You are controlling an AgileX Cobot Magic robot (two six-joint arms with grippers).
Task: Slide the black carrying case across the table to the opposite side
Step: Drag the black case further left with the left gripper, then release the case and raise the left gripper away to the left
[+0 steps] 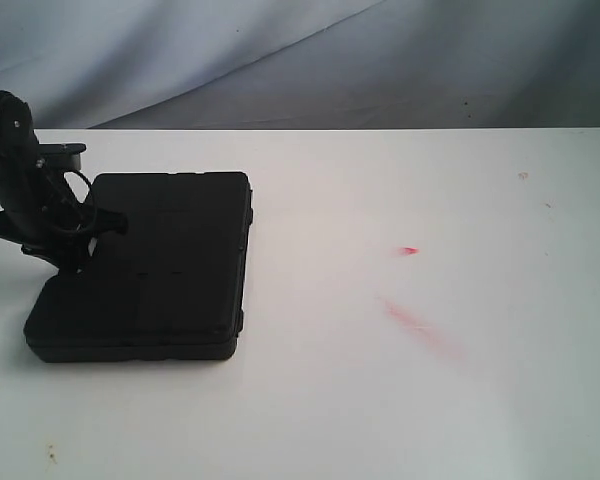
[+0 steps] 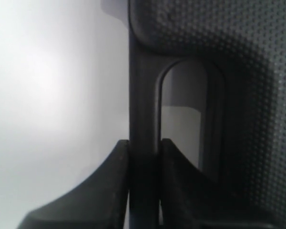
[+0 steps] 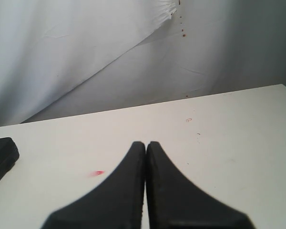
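The black case [image 1: 155,265] lies flat on the white table [image 1: 400,380] at the left side of the exterior view. My left gripper [image 1: 78,240] is at the case's left edge, shut on the bar of its slot handle [image 2: 143,109]. In the left wrist view the fingers [image 2: 115,191] press that bar from both sides, with the case's dotted surface [image 2: 248,71] beside the slot. My right gripper [image 3: 146,144] is shut and holds nothing, above bare table. A corner of the case [image 3: 1,157] shows at the edge of the right wrist view.
A small red mark [image 1: 409,250] and a faint red smear [image 1: 420,328] lie on the table right of the case. A grey cloth backdrop [image 1: 310,55] hangs behind the table's far edge. The right arm is out of the exterior view.
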